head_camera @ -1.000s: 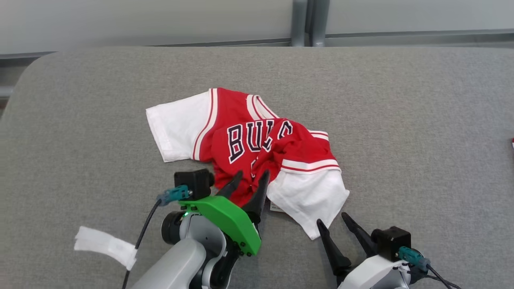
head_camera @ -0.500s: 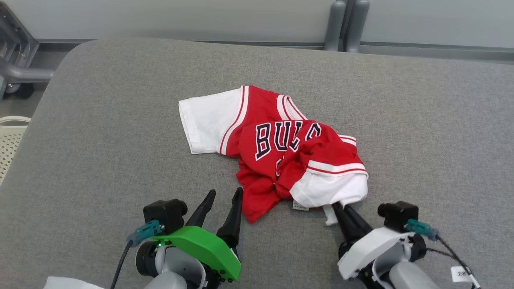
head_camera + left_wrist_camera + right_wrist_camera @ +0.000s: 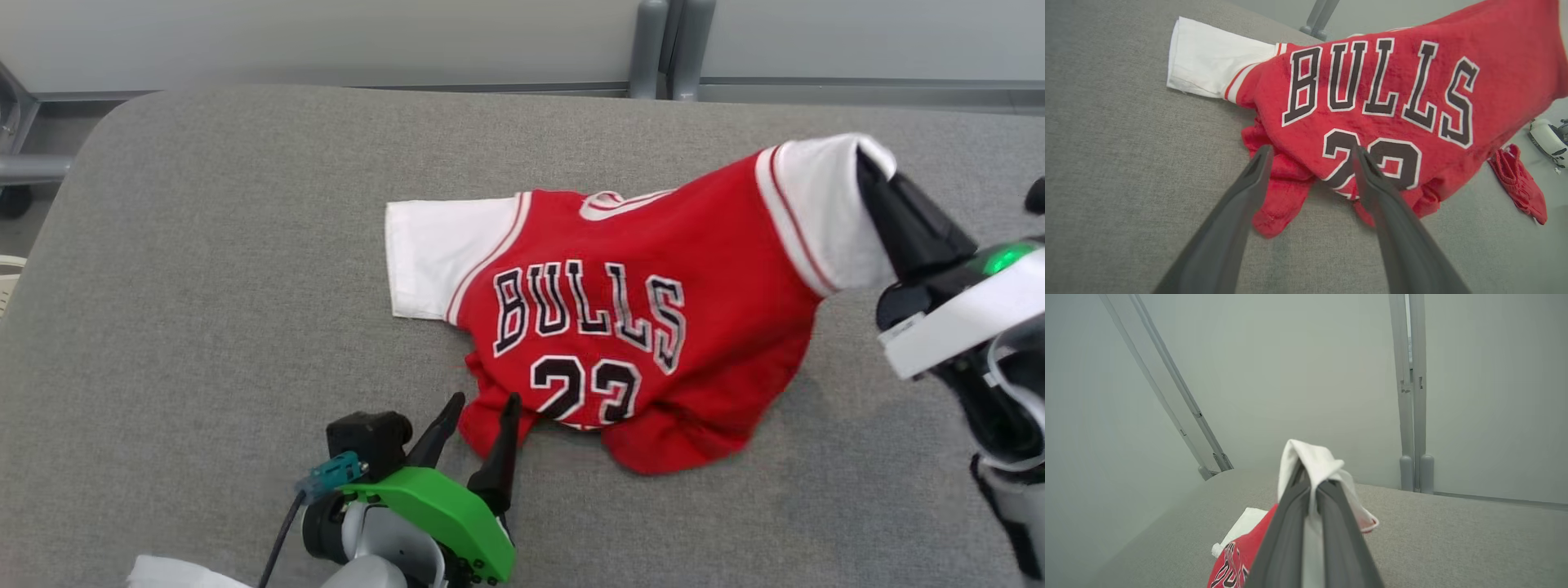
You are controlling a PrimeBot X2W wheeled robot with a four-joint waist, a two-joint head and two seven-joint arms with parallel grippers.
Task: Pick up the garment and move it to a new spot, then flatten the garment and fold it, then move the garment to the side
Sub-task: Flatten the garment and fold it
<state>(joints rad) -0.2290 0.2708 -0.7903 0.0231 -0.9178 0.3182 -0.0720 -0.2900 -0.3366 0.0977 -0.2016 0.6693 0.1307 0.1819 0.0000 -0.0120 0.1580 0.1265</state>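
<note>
1 sleeve (image 3: 820, 212) of garment (image 3: 653, 269) pinched in right gripper (image 3: 865, 167) | hem (image 3: 486, 425) near left gripper (image 3: 485, 398) fingers

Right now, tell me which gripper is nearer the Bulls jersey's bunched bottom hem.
Left. The left gripper is open at the hem; the right gripper pinches the raised white sleeve.
</note>
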